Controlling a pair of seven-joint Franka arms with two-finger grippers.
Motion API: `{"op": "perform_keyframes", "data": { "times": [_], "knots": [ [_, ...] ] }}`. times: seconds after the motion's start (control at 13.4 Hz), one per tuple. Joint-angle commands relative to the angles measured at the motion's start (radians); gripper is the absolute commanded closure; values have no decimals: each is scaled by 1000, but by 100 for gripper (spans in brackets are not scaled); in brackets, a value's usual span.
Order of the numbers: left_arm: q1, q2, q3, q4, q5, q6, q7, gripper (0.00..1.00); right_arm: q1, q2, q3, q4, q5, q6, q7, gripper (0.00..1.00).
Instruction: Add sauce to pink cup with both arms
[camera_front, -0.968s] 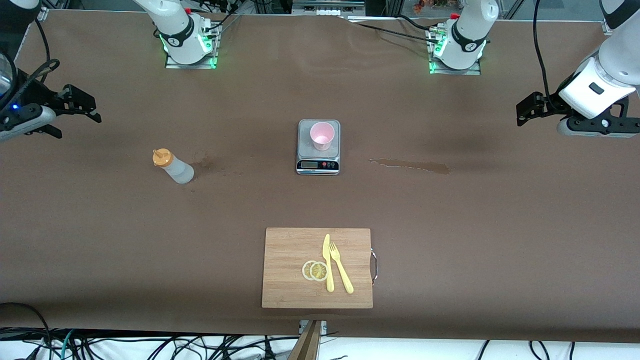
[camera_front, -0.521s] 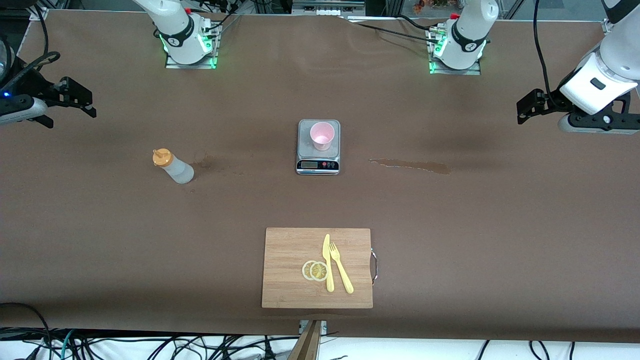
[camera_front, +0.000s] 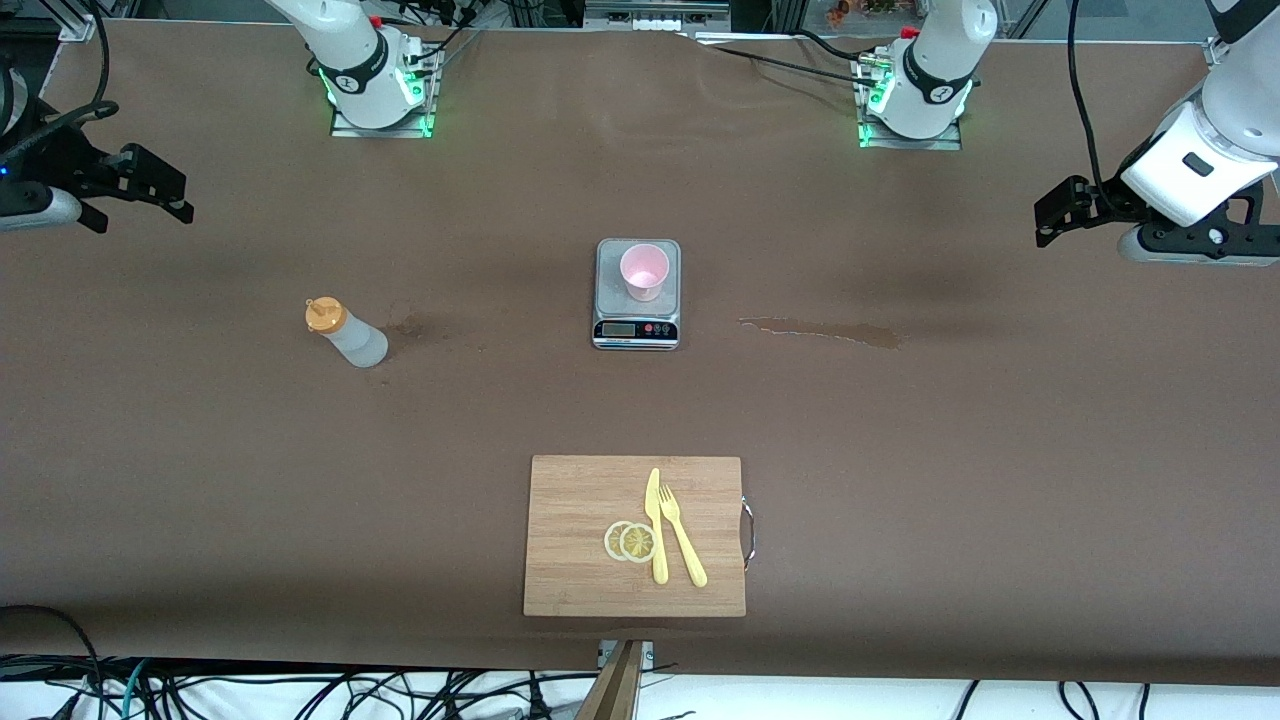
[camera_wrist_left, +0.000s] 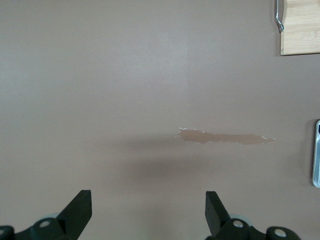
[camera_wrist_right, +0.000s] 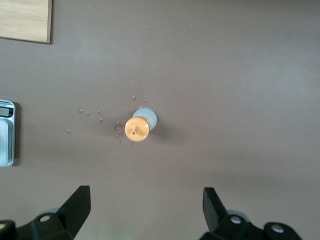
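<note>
1 sauce, 1 pink cup, 2 lemon slices

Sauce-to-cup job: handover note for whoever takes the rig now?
Left gripper: open, empty, over the table's edge at the left arm's end.
Right gripper: open, empty, over the right arm's end.
Sauce bottle: upright on the table toward the right arm's end, untouched; small splatter beside it.
Pink cup: upright on the scale mid-table.
A spill streak lies toward the left arm's end.
Done: nothing visible yet.
Left: grasp bottle, steady cup, squeeze sauce in.
</note>
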Motion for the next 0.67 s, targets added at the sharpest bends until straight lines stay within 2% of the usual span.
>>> {"op": "perform_keyframes", "data": {
  "times": [0.0, 0.6],
  "knots": [
    [4, -12, -3, 4, -7, -17, 19, 0, 4, 3, 0, 44, -11, -41, 6, 0],
    [6, -12, -1, 3, -7, -17, 19, 0, 5, 8, 0, 68, -11, -62, 4, 0]
  ]
}}
